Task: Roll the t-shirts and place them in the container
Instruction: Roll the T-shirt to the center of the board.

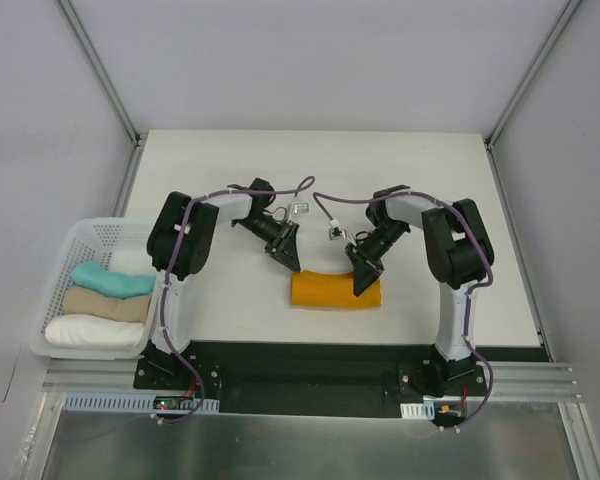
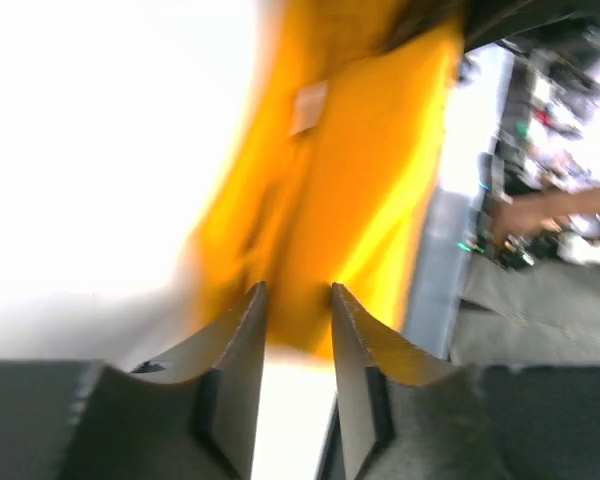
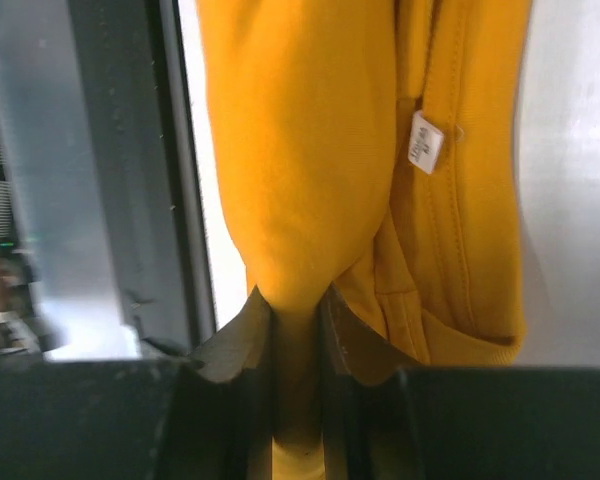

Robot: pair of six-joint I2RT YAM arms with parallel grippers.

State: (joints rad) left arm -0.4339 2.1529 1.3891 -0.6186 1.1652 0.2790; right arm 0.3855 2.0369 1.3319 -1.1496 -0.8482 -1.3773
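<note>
On table (image 1: 230,170), near middle: rolled t-shirt (image 1: 330,290) lies sideways; right gripper (image 3: 295,300) pinches cloth at 3 o'clock end; left gripper (image 2: 298,290) at 9 o'clock end, jaws apart, holding nothing.

Both white-and-black arms bend inward toward each other with wrists tilted down, the left gripper (image 1: 285,255) holding its jaws slightly apart and the right gripper (image 1: 363,275) pinching the rolled mustard-orange fabric t-shirt (image 1: 325,290).

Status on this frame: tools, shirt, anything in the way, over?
Left tool open, at the t-shirt's left end. Right tool pinching fabric at its right end. T-shirt rolled on the table. Basket off left, nothing in the way.
</note>
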